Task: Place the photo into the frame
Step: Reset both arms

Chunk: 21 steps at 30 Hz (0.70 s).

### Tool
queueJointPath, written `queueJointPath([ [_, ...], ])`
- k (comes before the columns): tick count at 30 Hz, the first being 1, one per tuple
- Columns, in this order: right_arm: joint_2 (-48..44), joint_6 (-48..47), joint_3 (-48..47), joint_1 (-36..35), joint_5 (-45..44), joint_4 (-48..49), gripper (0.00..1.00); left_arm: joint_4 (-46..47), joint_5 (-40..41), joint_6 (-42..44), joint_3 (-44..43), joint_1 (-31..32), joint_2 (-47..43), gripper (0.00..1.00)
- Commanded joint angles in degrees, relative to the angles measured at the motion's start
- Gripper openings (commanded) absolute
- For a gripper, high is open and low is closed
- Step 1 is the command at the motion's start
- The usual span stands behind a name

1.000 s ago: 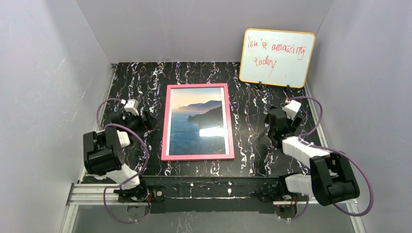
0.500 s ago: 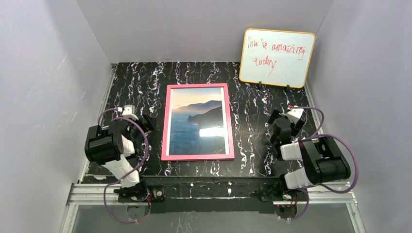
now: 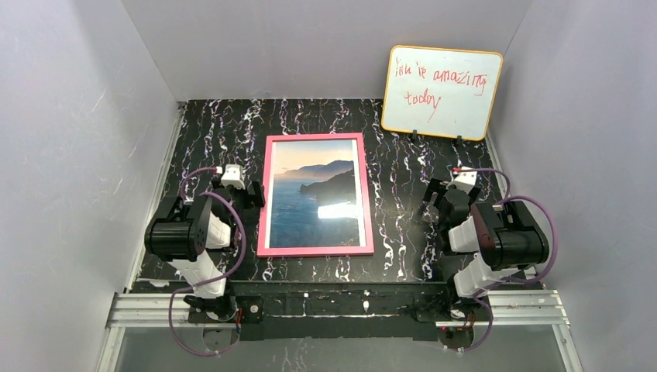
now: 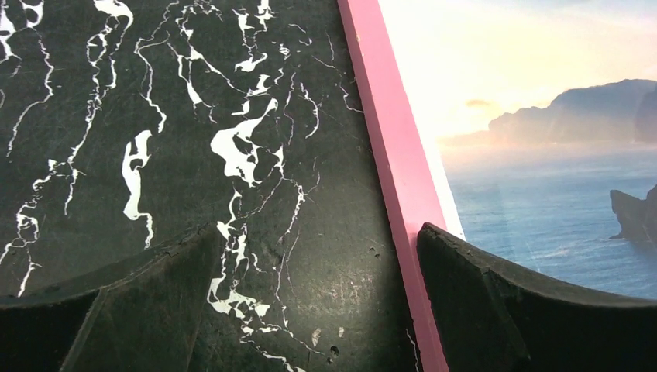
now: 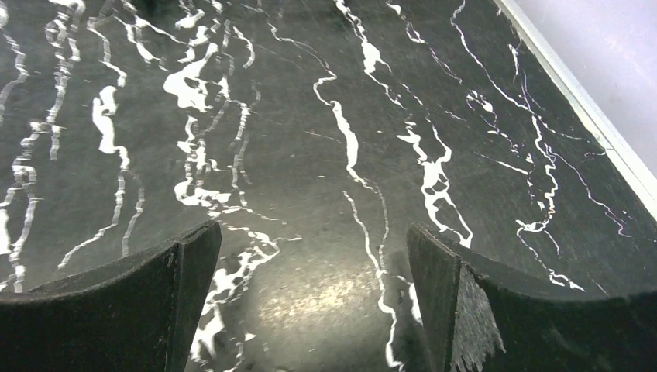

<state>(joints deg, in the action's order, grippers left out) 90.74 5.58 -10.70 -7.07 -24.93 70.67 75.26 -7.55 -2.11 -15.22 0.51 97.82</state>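
The pink frame [image 3: 263, 194] lies flat in the middle of the black marbled table, and the photo [image 3: 318, 194] of sea, mountains and orange sky shows inside it, face up. My left gripper [image 3: 249, 194] hangs low at the frame's left side. In the left wrist view it [image 4: 321, 240] is open, one finger over bare table and the other over the pink border [image 4: 391, 155] and the photo's edge [image 4: 542, 155]. My right gripper [image 3: 435, 194] is to the right of the frame. It [image 5: 314, 236] is open over bare table, with nothing between its fingers.
A yellow-edged whiteboard [image 3: 442, 93] with red writing stands at the back right. Grey walls close in the table on the left, back and right. The table's right rim [image 5: 589, 124] runs near my right gripper.
My left gripper has moved right, up to the frame's left edge. The right arm has folded in, with its gripper shifting slightly nearer. Both stayed open; the frame has not moved.
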Motion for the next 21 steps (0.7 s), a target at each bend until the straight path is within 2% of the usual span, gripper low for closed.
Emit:
queueJointPath([
  [1,1.2,1.0,-3.7,4.3,9.5,-0.2,0.98,-3.4,4.8,1.9,0.4,0.8,-1.6,0.98],
  [2,1.5,0.3,-3.1,4.5,9.9,1.5,0.98,-3.2,4.7,1.9,0.6,0.8,-1.8,0.98],
  [4,0.3,1.3,-3.7,4.6,9.7,-2.9,0.98,-2.9,4.8,1.8,0.6,0.8,-1.7,0.98],
  [6,1.0,0.5,-2.8,4.6,9.7,1.1,0.98,-2.8,4.8,1.8,0.7,0.8,-1.7,0.98],
  [8,0.0,1.4,-3.4,4.6,9.6,-2.1,0.98,-2.8,4.8,1.8,0.7,0.8,-1.7,0.98],
  [11,0.9,0.6,-2.8,4.6,9.7,1.0,0.98,-2.8,4.7,1.8,0.7,0.8,-1.8,0.98],
  [21,0.6,0.7,-3.0,4.6,9.4,0.0,0.98,-2.9,5.2,1.9,0.1,1.0,-1.1,0.98],
])
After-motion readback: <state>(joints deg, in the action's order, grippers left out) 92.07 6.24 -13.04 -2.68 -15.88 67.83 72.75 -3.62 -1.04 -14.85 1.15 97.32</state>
